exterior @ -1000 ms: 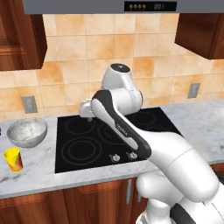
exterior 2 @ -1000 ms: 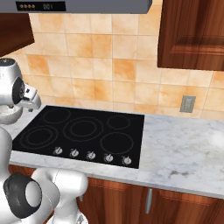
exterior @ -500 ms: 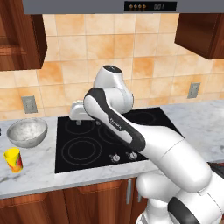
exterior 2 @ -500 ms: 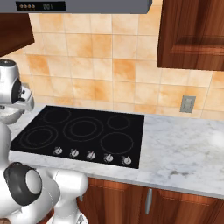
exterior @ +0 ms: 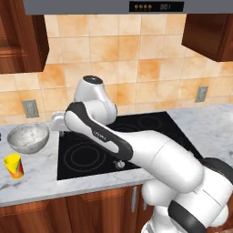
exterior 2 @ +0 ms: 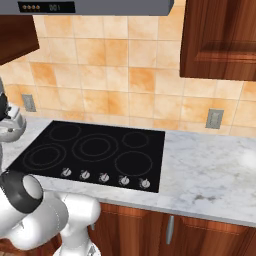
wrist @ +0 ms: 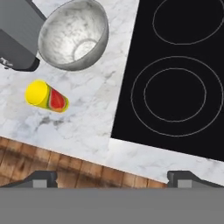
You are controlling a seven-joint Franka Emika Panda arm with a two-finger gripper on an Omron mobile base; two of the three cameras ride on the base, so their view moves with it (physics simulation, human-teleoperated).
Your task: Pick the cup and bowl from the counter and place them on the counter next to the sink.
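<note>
The silvery bowl (exterior: pixel 28 138) with a speckled white inside stands on the white marble counter (exterior: pixel 38 175), left of the cooktop. The small yellow cup (exterior: pixel 13 166) with red markings stands in front of it, nearer the counter's edge. In the hand view the bowl (wrist: pixel 74 35) is at the top and the cup (wrist: pixel 46 97) below it, and a dark grey appliance touches the top left. My gripper (wrist: pixel 113 178) is open and empty, high over the counter's front edge. The white hand (exterior: pixel 58 122) hovers just right of the bowl.
The black glass cooktop (exterior: pixel 118 143) with ring marks and a row of knobs (exterior 2: pixel 104 177) lies right of the bowl. More bare marble counter (exterior 2: pixel 210 170) stretches to its right. Tiled wall with outlets (exterior 2: pixel 214 119) behind, wooden cabinets above and below.
The arm has swung left from above the back of the cooktop to its left edge, close to the bowl. The gripper stays open. Bowl and cup have not moved.
</note>
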